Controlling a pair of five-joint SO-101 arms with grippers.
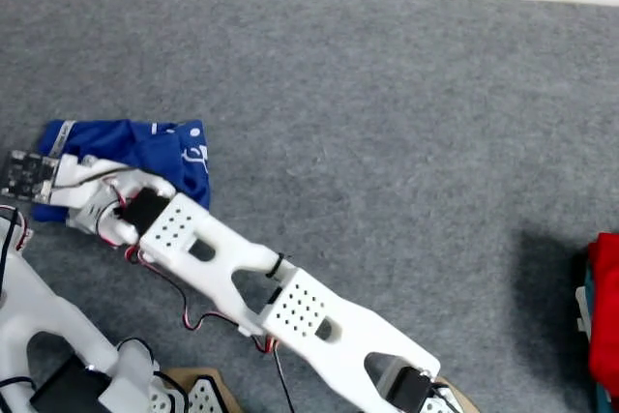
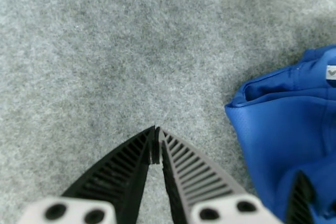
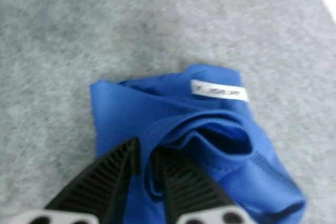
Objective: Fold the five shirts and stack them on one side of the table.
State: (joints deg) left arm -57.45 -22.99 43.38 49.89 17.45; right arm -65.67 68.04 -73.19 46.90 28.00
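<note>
Right claw pinches a fold of the blue shirt, its two ribbed fingers drawn almost together with cloth between them. Left claw hangs fully closed, tips meeting, over bare grey desk just beside the shirt's edge, gripping nothing. The shirt lies bunched in a rough, rumpled square near the desk's left side, collar gaping and a white label showing at the neck. From overhead, the right arm stretches diagonally across the desk to the shirt, and a red garment sits at the far right edge, well apart. The left wrist camera catches a dark fingertip of the other claw over the blue cloth.
</note>
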